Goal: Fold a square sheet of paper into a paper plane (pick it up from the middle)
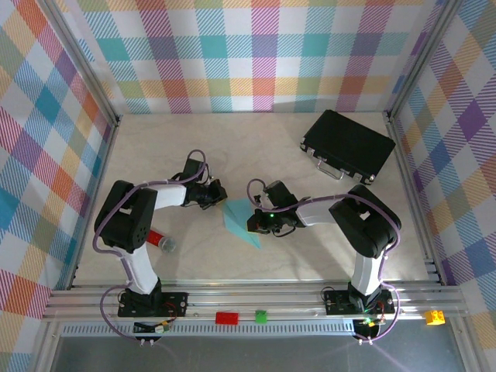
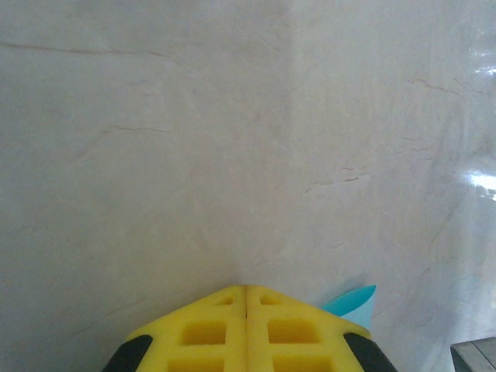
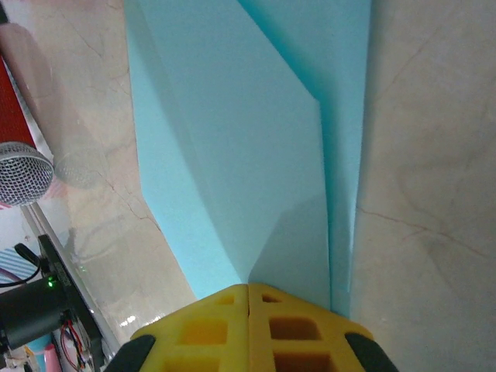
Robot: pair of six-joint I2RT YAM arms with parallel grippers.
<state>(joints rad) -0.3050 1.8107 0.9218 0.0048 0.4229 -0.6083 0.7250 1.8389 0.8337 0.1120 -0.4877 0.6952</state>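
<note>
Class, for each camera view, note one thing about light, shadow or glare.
Top external: even light, only faint shadows on the table. Left wrist: white glare on the table at the right edge. Right wrist: shade darkens the folded blue paper just ahead of the right gripper.

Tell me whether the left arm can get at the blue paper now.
Likely yes: the left gripper, shut, sits right beside the blue paper, nothing between them; the right gripper is at its other side.
</note>
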